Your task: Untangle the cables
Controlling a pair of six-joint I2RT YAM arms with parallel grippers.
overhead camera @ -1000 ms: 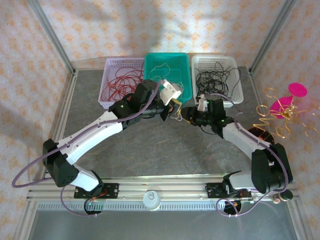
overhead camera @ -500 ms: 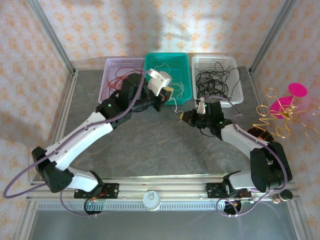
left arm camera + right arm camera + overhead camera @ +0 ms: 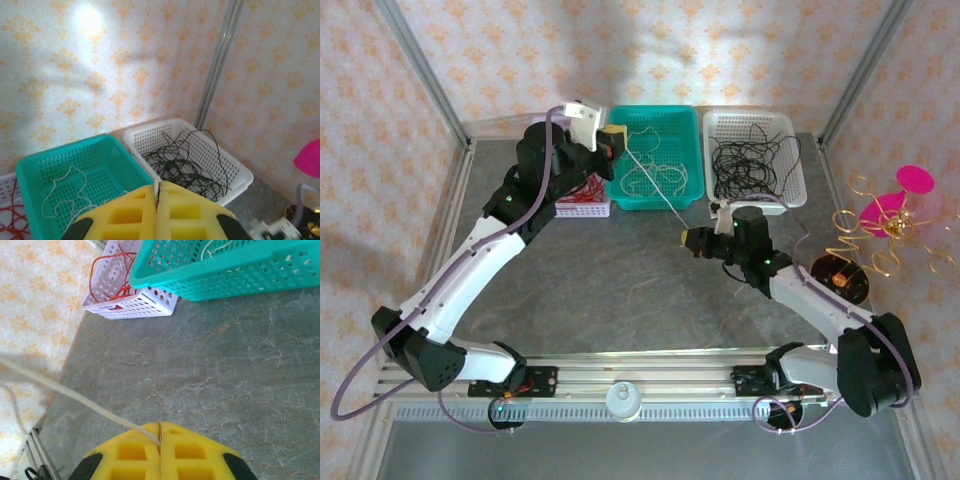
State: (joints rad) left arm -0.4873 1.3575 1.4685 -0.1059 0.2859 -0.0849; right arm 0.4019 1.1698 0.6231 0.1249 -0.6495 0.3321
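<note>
Both clamp the thin white flexible cable [image 3: 653, 187]: my left gripper [image 3: 613, 136] has swung back from my right gripper [image 3: 687, 240], stretching it taut.

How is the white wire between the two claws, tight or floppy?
Tight. The white cable runs in a straight line from the shut left gripper down to the shut right gripper.

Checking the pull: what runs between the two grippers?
A white cable, stretched straight from the shut left gripper to the shut right gripper, seen in the top view.
</note>
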